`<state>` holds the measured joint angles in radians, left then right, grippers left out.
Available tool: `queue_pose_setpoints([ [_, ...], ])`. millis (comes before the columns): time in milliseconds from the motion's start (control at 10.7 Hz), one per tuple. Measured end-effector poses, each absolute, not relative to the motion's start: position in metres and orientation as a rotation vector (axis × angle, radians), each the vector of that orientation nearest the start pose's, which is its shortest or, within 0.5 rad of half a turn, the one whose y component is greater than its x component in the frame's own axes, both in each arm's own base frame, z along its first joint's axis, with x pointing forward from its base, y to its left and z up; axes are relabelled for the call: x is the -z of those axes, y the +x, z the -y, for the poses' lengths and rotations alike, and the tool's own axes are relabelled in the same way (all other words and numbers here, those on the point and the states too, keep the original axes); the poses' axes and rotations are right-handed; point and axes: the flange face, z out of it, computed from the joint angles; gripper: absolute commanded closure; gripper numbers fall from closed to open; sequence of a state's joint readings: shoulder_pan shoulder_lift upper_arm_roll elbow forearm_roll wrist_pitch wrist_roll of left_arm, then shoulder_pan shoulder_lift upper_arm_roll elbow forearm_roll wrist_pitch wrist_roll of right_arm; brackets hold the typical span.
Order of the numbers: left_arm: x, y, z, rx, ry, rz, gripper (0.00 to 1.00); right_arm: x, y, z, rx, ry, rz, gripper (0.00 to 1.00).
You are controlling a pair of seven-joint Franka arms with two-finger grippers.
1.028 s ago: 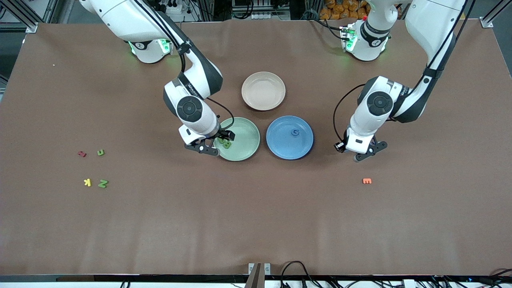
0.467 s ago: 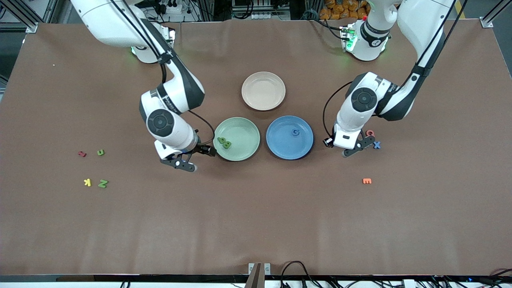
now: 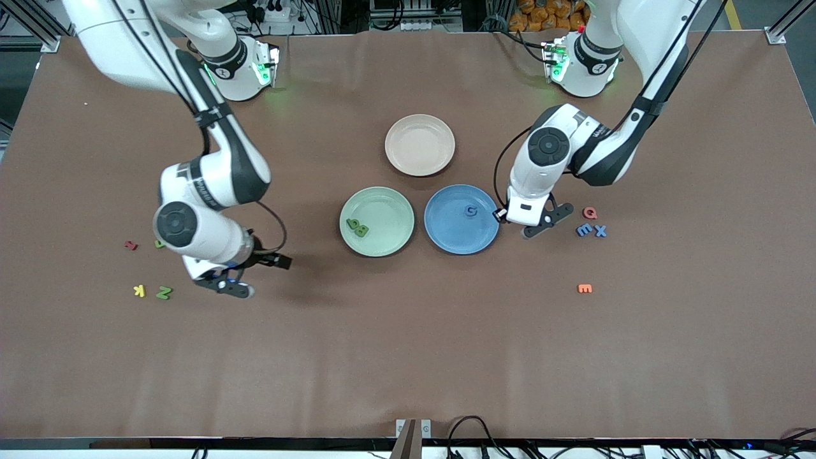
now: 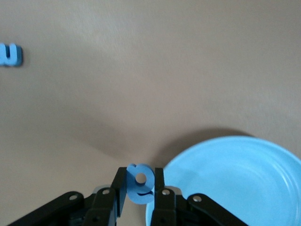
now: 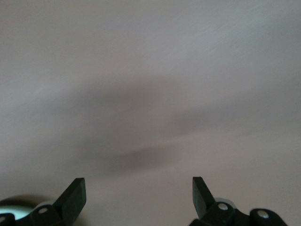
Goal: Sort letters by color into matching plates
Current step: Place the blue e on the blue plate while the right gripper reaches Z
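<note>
My left gripper (image 4: 140, 188) is clamped on a blue letter (image 4: 140, 183), hanging just over the blue plate (image 3: 446, 233) at its rim toward the left arm's end of the table. The left wrist view shows the letter standing on edge between my fingers (image 4: 119, 187), its long axis running up out of the grip, a round hole near its outer end; in the front view the arm's body hides it entirely. Which letter it is I cannot say for sure. That wrist view also shows the plate's rim curving in beside my fingers and bare cloth ahead, with one more blue letter lying at the frame's edge.

My right gripper (image 5: 138, 197) hangs wide apart and holds nothing, over bare table between the green plate (image 3: 389, 207) and the loose letters at the right arm's end. Its wrist view gives only blurred cloth, shadow and an edge of the green plate at the lower left corner.

The front view alone shows the rest: two green letters (image 3: 357, 227) in the green plate, a blue G (image 3: 470, 210) in the blue plate, the beige plate (image 3: 420, 145) farther from the camera. A red letter (image 3: 590, 212) and two blue ones (image 3: 591, 230) lie near my left gripper, an orange one (image 3: 584, 289) nearer the camera. A green Z (image 3: 164, 292) and a yellow K (image 3: 139, 291) lie near my right gripper, with broad open table nearer the camera.
</note>
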<state>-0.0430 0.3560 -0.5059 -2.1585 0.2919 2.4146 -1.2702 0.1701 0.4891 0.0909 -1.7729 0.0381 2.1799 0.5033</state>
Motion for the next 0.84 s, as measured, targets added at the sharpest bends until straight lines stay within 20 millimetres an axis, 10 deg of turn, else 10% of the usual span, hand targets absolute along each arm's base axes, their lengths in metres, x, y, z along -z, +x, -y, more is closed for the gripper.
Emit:
queue_pose_setpoints([
  [841,-0.249,0.442,0.343,-0.029,-2.964,0.872,1.00,-0.256,0.622,0.039,-0.061,-3.105,-0.360,0.00],
])
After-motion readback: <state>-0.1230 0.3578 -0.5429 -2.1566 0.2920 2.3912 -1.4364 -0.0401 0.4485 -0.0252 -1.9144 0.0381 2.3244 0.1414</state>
